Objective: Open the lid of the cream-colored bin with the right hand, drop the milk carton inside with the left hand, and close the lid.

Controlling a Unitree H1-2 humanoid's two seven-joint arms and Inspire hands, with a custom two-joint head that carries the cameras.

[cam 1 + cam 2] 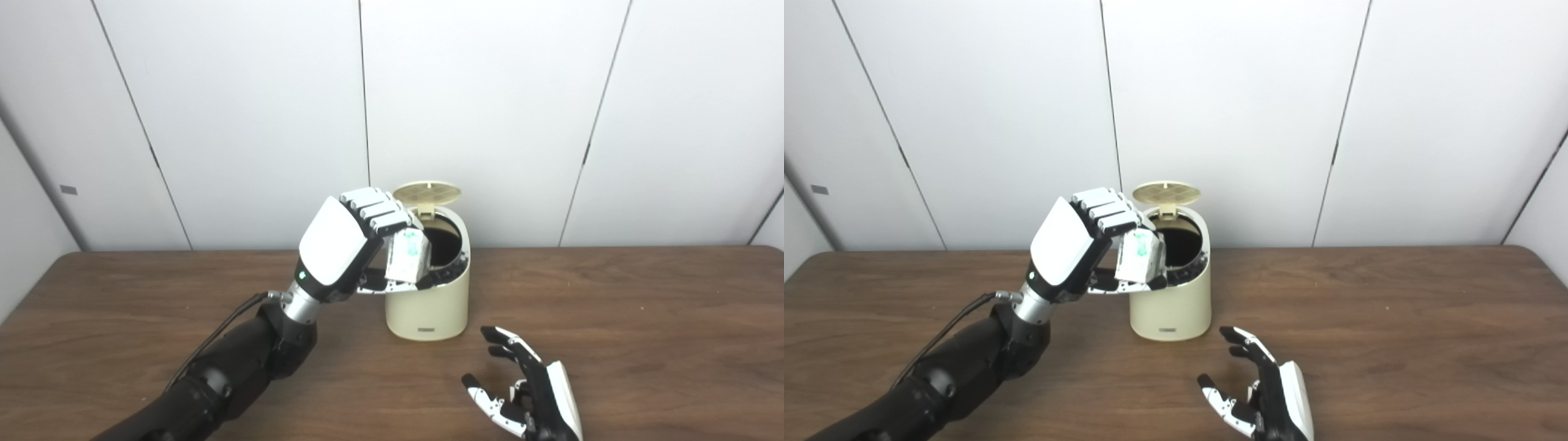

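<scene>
on the wooden table (643, 318), near its middle, the cream-colored bin (429, 306) stands upright with its lid (427, 192) flipped up at the far side, dark opening showing. left hand (346, 242) is raised just left of the bin, fingers curled tight round the milk carton (407, 256), thumb under it. carton is white with green print, tilted, held at the bin's near-left rim and partly over the opening; not inside. cannot tell if it touches the rim. right hand (1265, 392) sits low at the near edge, right of and nearer than the bin, well clear of it, fingers spread and slightly bent, holding nothing. white panelled wall (245, 92) runs behind the table.
</scene>
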